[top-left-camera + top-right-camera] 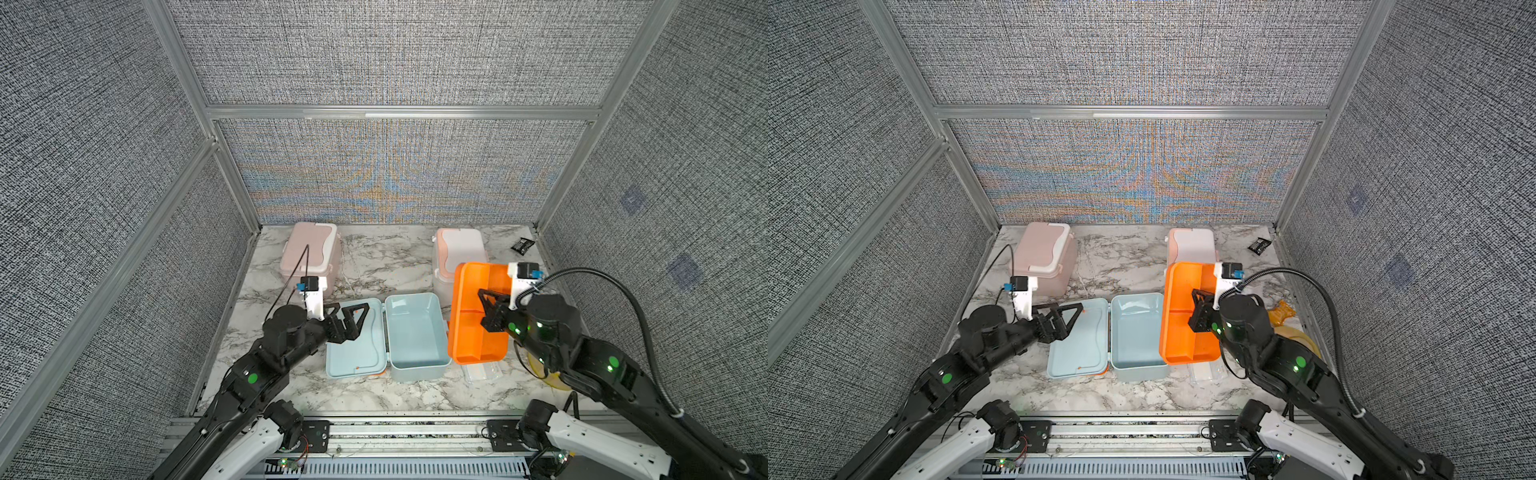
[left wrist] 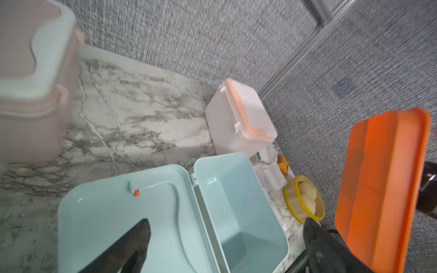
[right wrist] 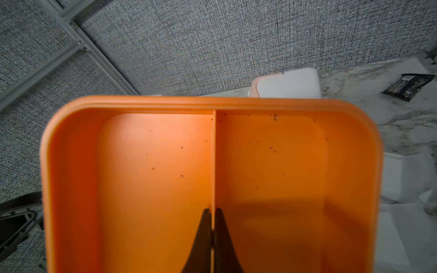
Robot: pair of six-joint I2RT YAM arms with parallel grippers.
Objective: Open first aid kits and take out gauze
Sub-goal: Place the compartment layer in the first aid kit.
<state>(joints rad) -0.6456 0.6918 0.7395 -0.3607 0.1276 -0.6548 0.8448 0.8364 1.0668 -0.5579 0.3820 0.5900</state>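
The light blue first aid kit [image 1: 415, 332] lies open in the middle of the bench [image 1: 374, 257], its lid [image 1: 353, 357] flat to the left under the left gripper [image 1: 348, 311], whose fingers [image 2: 132, 245] are spread and hold nothing. The right gripper [image 3: 214, 214] has its fingers [image 3: 203, 236] pinched on the centre divider of an orange tray [image 1: 469, 336], raised just right of the open box, with wrapped gauze pads [image 1: 482, 371] on the bench beneath its near edge. The pink kit [image 1: 309, 253], far left, and the white-and-peach kit [image 1: 457, 249], far right, are closed.
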